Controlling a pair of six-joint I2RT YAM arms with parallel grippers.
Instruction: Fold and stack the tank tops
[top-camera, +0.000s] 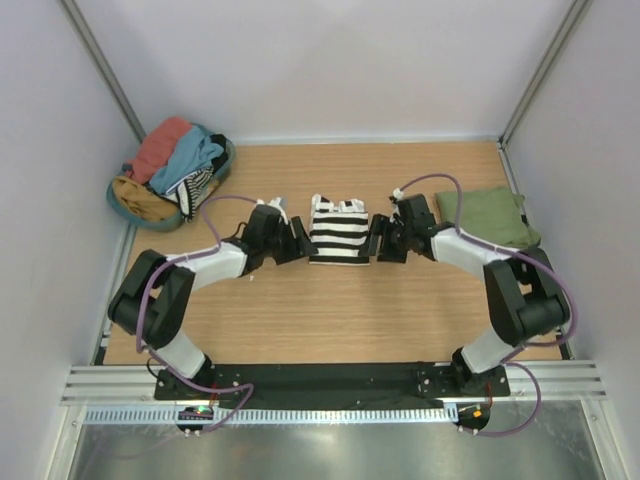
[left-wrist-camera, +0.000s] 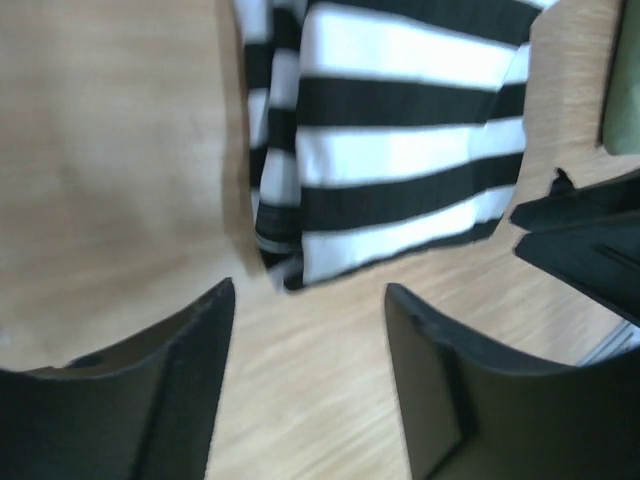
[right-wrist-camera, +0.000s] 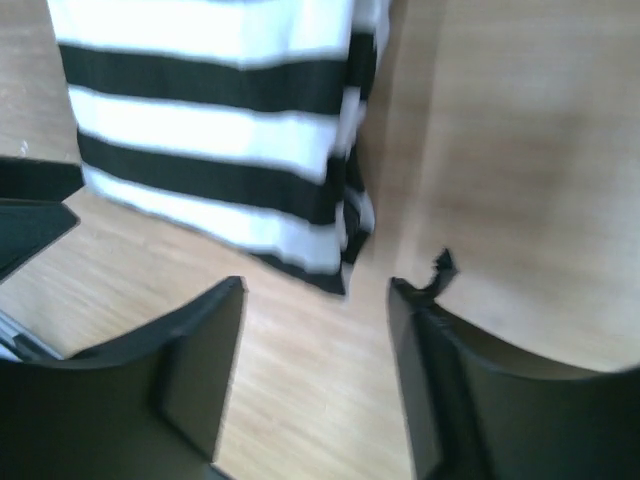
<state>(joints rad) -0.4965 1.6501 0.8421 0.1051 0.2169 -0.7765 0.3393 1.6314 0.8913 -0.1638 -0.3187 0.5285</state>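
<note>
The black-and-white striped tank top (top-camera: 337, 232) lies folded into a narrow rectangle at the middle of the wooden table, straps toward the far side. My left gripper (top-camera: 303, 243) is at its left edge, jaws open over bare wood, the cloth's near left corner (left-wrist-camera: 285, 262) just beyond the tips. My right gripper (top-camera: 378, 242) is at its right edge, also open and holding nothing, with the near right corner (right-wrist-camera: 335, 265) ahead of it. The olive green tank top (top-camera: 495, 216) lies folded at the far right of the table.
A shallow basket (top-camera: 135, 203) at the far left corner holds a salmon-red garment (top-camera: 160, 146), a light blue garment (top-camera: 192, 156) and a striped piece. White walls and metal posts close in the table on three sides. My right gripper's fingers (left-wrist-camera: 580, 235) show in the left wrist view.
</note>
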